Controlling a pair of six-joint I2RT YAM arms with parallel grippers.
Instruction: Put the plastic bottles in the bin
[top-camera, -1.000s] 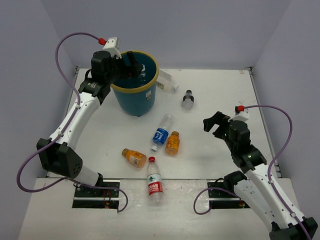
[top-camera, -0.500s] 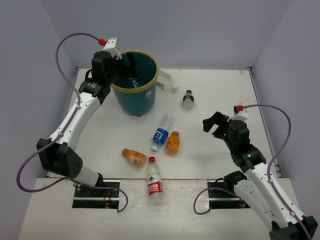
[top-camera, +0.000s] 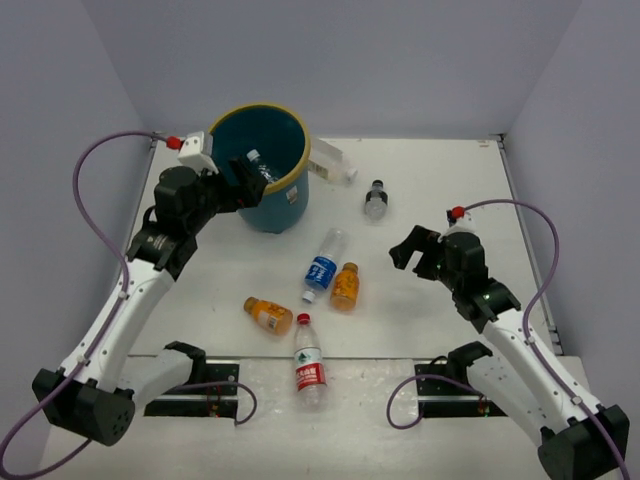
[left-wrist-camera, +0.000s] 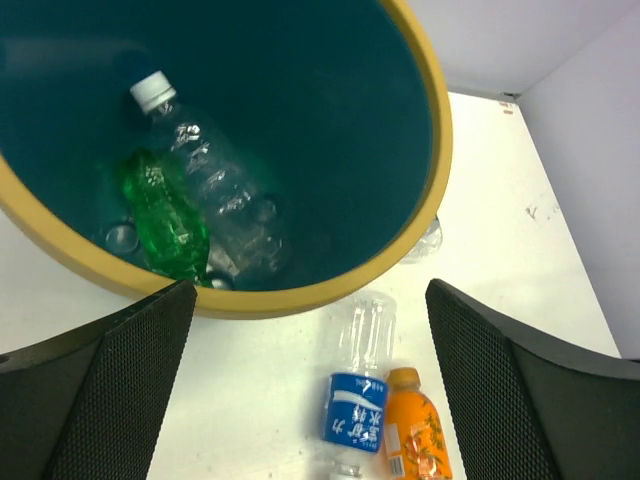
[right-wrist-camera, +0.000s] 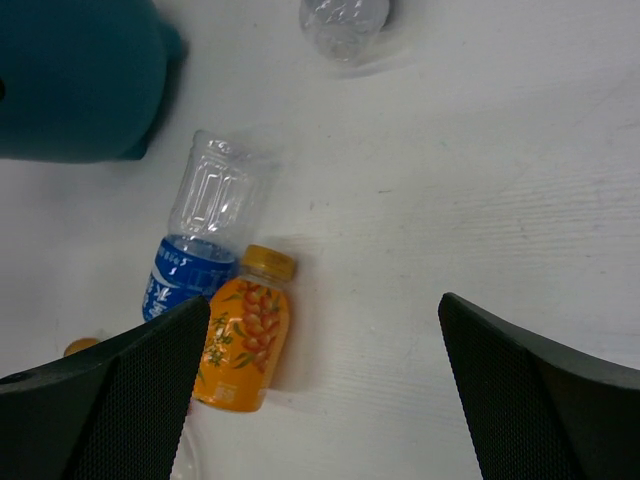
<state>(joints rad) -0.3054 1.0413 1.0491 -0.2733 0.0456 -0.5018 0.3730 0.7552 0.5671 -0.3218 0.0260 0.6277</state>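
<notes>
Top external view is showing the left gripper (top-camera: 243, 182) hovering at the near-left rim of the teal bin (top-camera: 272, 212), fingers wide apart and empty, while inside the bin a clear white-capped bottle (left-wrist-camera: 215, 190) and a green bottle (left-wrist-camera: 165, 215) are lying together. The right gripper (top-camera: 414, 252), fingers likewise spread on nothing, is hanging right of a blue-labelled bottle (top-camera: 322, 265) and an orange bottle (top-camera: 345, 287) lying side by side on the table (top-camera: 430, 170). A second orange bottle (top-camera: 268, 315) and a red-labelled bottle (top-camera: 309, 368) are lying nearer, and a dark-capped bottle (top-camera: 376, 199) is sitting right of the bin.
</notes>
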